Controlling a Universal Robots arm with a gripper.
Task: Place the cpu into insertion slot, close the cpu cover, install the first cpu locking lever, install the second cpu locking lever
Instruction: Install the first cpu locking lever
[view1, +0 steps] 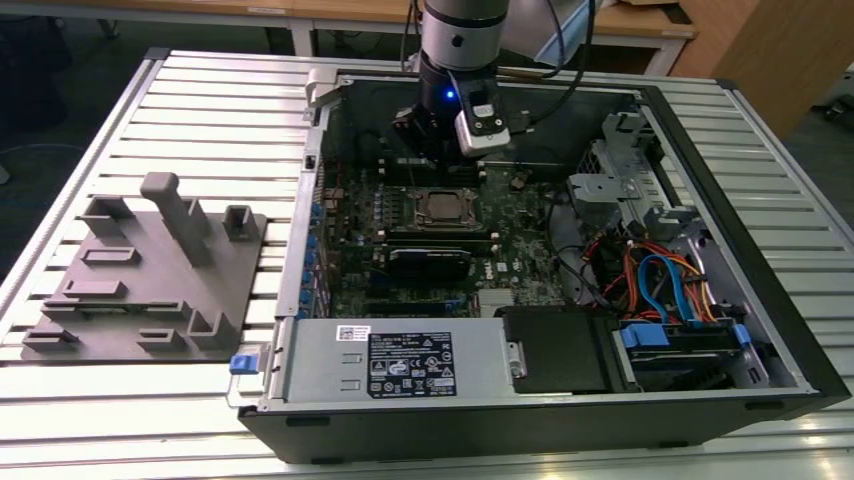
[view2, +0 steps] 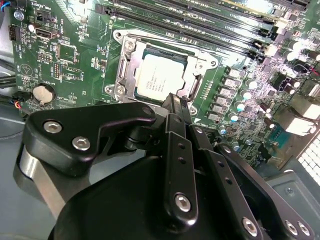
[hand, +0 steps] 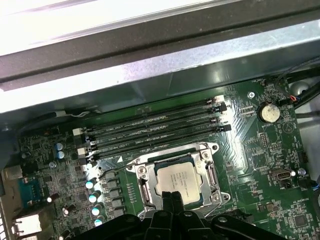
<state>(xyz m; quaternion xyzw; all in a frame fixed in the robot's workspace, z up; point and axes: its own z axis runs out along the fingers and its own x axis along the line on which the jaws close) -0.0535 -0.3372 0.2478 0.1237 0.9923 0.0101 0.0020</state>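
End effector (view2: 175, 101), fingers narrowed together and holding nothing, sits at the edge of the closed cpu cover (view2: 122, 75) framing the cpu (view2: 157, 80).

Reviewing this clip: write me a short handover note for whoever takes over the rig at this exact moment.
Tool: shut, holding nothing, with its tip at the socket's near edge. Whether it is touching cannot be told.
Flat square chip with a pale silver-grey metal top: seated in the socket on the green motherboard.
Thin square silver-grey metal frame plate: lying down around the chip, which shows through its window.
Done: chip placed, frame plate down.
Left: the two locking levers. These views do not show whether either is latched.
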